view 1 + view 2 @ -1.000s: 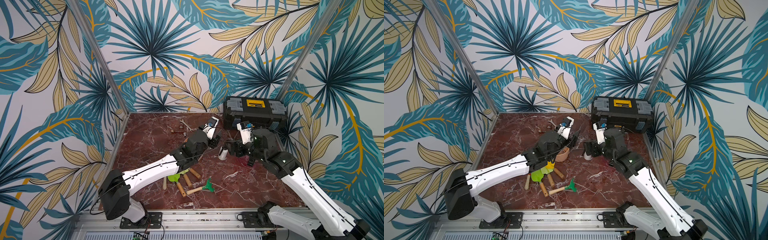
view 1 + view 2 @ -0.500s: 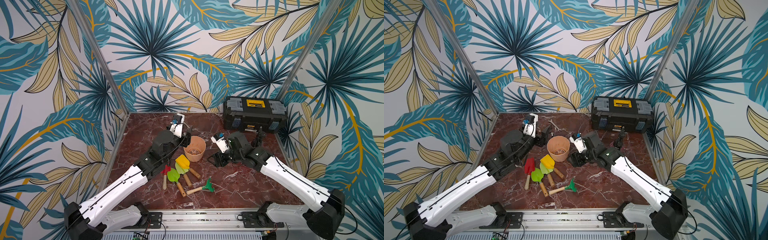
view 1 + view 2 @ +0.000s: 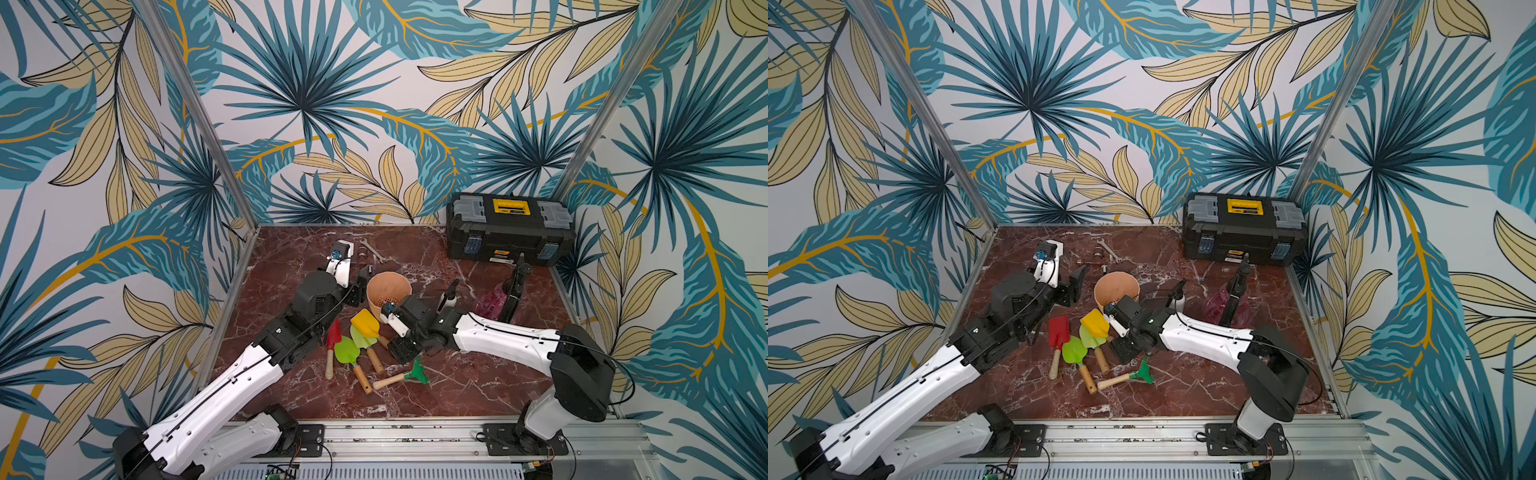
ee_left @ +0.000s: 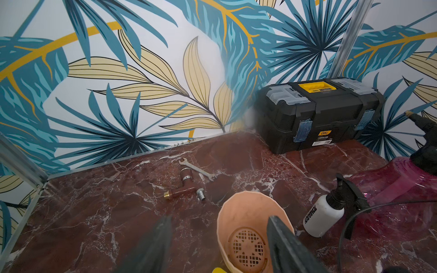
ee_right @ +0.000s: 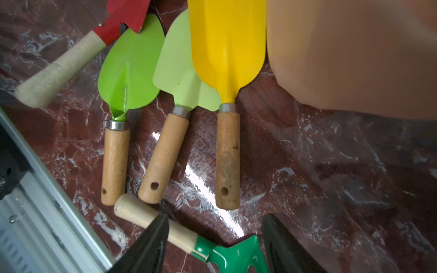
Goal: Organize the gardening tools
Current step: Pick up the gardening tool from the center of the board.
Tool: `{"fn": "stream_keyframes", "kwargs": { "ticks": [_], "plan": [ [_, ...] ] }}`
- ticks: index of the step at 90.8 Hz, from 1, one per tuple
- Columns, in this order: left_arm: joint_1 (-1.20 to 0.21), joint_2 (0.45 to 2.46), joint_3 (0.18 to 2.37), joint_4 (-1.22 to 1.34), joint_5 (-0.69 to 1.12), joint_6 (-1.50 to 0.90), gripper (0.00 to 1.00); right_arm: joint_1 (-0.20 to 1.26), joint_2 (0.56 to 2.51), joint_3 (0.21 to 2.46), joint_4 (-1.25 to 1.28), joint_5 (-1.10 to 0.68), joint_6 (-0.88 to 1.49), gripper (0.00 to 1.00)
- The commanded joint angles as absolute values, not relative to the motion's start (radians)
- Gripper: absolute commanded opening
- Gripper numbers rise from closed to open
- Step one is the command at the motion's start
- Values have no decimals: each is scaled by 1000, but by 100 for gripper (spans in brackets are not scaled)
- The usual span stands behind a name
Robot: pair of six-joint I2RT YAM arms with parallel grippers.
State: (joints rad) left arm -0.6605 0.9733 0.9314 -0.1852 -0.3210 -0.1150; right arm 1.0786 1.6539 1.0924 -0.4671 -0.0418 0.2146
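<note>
Green rake [image 5: 227, 256] lies flat on the marble, just off the spades' [image 5: 227, 52] handle ends, under the right gripper [image 5: 215, 219], whose jaws are apart and empty. Left gripper [image 4: 219, 217] is also spread and empty by the pot [image 4: 250, 205]. I'd drop square across the rake's wooden handle and avoid nudging the spades.

White links [image 3: 232, 386], black joints [image 3: 318, 293], thin cables [image 4: 402, 204], dark left claw [image 4: 219, 218]

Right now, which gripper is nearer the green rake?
Right. The right gripper hangs open just above the green rake, over its head; the left gripper is farther back, at the orange pot.
</note>
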Motion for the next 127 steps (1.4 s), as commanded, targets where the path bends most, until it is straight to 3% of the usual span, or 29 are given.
{"fn": "stream_keyframes", "kwargs": {
  "ticks": [1,23,61,83,103,127],
  "plan": [
    [-653,941,913,-204,-340,-127,69,1097,1701,1076,-375,48,241,65],
    [-650,922,905,-219,-352,-120,70,1107,1808,1070,-309,67,239,58],
    [-646,910,890,-218,-362,-113,72,1111,1819,1029,-259,113,237,33],
    [-641,905,908,-240,-360,-115,73,1111,1690,986,-223,140,186,21],
    [-637,899,968,-340,-362,-149,76,1110,1511,915,-145,81,100,20],
    [-629,888,1069,-466,-292,-259,78,1111,1344,838,-32,150,123,20]
  ]
}}
